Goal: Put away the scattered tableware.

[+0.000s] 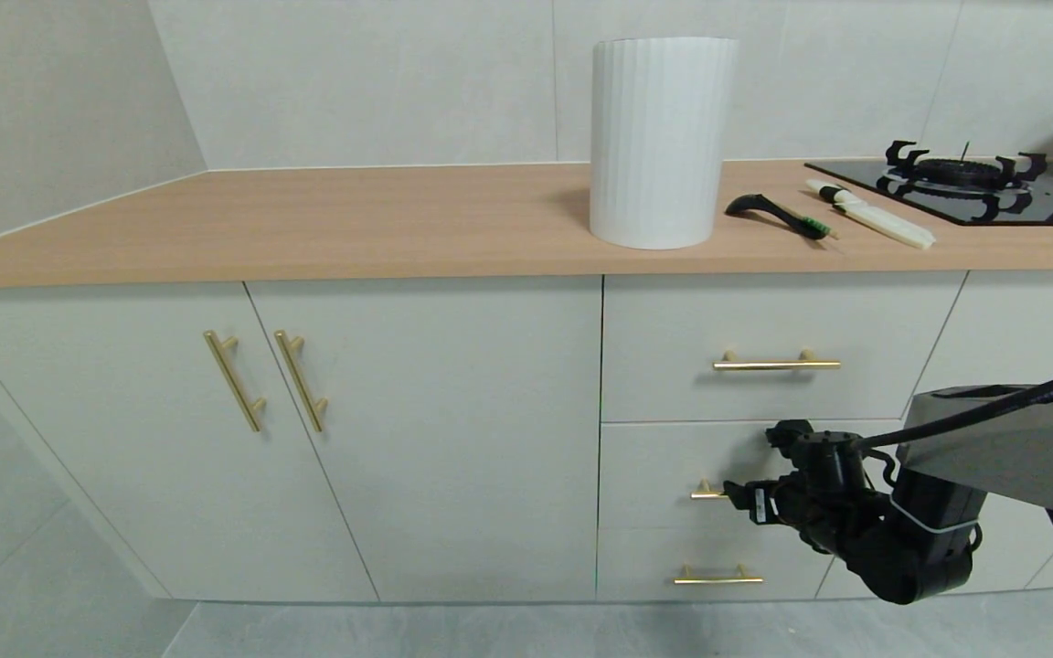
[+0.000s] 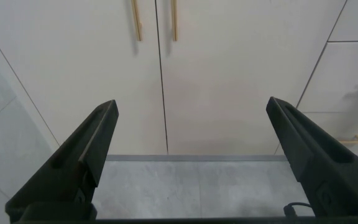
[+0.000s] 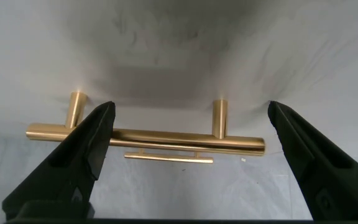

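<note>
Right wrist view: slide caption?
Open right claw lined up on a brass drawer handle, not yet gripping it.

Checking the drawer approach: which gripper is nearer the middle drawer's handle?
Right. The right gripper sits open just in front of the middle drawer's handle, facing its bar. The left gripper, also open, faces the double cabinet doors, away from that handle.

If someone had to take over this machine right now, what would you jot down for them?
Right gripper: open, facing the middle drawer handle, not clamped on it.
Left gripper: open, empty, low before the cabinet doors.
Black-handled utensil and white utensil lie on the counter, between the white ribbed container and the stove.
Done: nothing put away; middle drawer shut.
Left: probably open it, then stow both utensils.
</note>
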Controlling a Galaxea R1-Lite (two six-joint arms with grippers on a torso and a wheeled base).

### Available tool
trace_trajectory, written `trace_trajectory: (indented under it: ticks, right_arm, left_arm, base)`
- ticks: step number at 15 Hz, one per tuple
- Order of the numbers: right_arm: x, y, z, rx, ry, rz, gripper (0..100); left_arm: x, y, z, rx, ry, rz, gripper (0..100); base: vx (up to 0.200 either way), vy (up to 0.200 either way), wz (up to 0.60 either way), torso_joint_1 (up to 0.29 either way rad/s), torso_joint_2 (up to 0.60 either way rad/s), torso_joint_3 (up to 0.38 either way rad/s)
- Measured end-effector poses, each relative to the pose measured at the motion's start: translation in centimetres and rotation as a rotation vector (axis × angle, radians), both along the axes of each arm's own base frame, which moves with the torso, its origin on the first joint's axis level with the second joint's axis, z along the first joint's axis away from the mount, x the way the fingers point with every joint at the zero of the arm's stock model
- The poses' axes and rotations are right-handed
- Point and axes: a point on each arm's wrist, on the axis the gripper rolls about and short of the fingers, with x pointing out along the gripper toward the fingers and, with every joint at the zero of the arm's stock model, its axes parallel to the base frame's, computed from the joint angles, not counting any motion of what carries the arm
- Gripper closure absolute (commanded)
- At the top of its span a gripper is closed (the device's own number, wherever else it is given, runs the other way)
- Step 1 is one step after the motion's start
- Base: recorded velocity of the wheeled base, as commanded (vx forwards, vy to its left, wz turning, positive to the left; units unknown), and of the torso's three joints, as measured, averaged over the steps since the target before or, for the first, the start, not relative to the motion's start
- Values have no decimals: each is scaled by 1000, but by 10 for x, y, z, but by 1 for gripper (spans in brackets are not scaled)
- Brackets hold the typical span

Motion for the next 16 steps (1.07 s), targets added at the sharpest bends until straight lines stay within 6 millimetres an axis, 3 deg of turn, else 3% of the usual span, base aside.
trace_trajectory:
  ticks: [16]
  right_arm:
    - [-6,-2,-10,-21,79,-1,0]
  left_arm:
    - [0,0,0,0,0,0,0]
  base:
    - [0,0,0,0,0,0]
